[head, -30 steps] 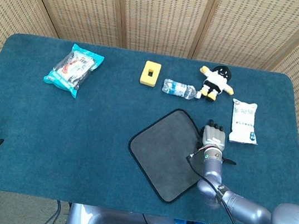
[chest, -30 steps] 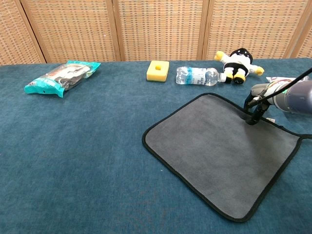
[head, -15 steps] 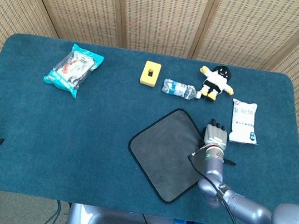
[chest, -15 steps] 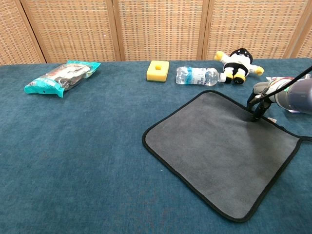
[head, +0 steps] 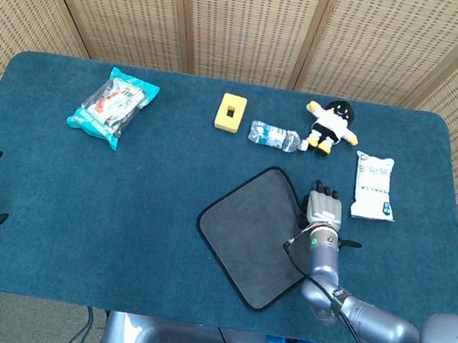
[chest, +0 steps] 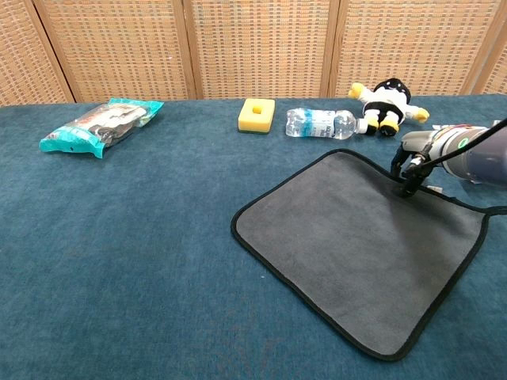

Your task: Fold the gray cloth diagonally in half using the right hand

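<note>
Shifting slightly toward the far edge of the flat gray square cloth (chest: 356,249), the right hand (head: 325,210) presses its fingers (chest: 405,187) down there, seemingly gripping nothing yet, so the fold has not begun.

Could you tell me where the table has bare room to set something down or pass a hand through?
The widest bare patch lies left of the gray cloth, below the snack packet. The far edge is crowded: yellow block, bottle and plush toy. The right hand and white pouch crowd the cloth's right side.

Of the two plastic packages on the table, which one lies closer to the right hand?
The white package lies just beside the right hand, by the cloth's far edge. The teal snack bag is far off, at the table's far left.
</note>
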`<state>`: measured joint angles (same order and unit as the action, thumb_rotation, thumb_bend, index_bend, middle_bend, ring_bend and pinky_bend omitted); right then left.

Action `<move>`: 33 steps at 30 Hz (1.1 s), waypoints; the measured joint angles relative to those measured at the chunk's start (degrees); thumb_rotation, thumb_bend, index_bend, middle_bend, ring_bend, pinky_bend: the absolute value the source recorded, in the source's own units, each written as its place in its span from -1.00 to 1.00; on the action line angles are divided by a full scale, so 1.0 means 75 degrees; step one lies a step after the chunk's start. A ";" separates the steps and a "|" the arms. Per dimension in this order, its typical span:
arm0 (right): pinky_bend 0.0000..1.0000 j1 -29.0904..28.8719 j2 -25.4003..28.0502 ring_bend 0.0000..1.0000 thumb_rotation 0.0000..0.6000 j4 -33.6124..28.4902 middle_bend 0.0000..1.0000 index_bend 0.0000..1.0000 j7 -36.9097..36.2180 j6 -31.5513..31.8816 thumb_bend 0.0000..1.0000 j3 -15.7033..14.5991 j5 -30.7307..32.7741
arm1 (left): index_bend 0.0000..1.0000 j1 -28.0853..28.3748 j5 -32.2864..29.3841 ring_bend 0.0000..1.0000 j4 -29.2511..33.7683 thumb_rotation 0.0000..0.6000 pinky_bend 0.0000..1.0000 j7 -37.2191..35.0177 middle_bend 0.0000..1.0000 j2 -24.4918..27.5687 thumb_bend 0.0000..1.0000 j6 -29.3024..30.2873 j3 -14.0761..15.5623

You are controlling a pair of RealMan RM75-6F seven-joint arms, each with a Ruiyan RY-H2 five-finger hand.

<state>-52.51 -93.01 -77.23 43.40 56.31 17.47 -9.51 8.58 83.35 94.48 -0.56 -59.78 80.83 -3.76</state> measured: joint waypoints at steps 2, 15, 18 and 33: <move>-1.00 0.0036 0.0067 -1.00 1.00 -0.0284 -1.00 0.31 -0.0050 0.0138 0.15 -0.0023 -0.0195 | -1.00 -0.0008 0.0038 -1.00 0.0005 1.00 -1.00 -0.0041 -1.00 0.0015 -0.57 0.0024 0.0012; -1.00 0.0502 0.0448 -1.00 1.00 -0.2200 -1.00 0.32 -0.0359 0.1167 0.16 -0.0581 -0.1714 | -1.00 -0.0071 0.0286 -1.00 0.0004 1.00 -1.00 -0.0298 -1.00 0.0110 -0.57 0.0172 0.0101; -1.00 0.0601 0.0478 -1.00 1.00 -0.2510 -1.00 0.32 -0.0360 0.1415 0.16 -0.0754 -0.2019 | -1.00 -0.0089 0.0336 -1.00 0.0004 1.00 -1.00 -0.0342 -1.00 0.0129 -0.57 0.0210 0.0121; -1.00 0.0975 0.0079 -1.00 1.00 -0.3186 -1.00 0.32 0.0046 0.2326 0.16 -0.1658 -0.3634 | -1.00 -0.0134 0.0479 -1.00 0.0015 1.00 -1.00 -0.0472 -1.00 0.0187 -0.57 0.0314 0.0179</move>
<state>-45.20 -92.41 -101.12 43.74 73.76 5.03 -36.76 7.57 86.94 94.59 -4.10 -58.37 83.19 -2.42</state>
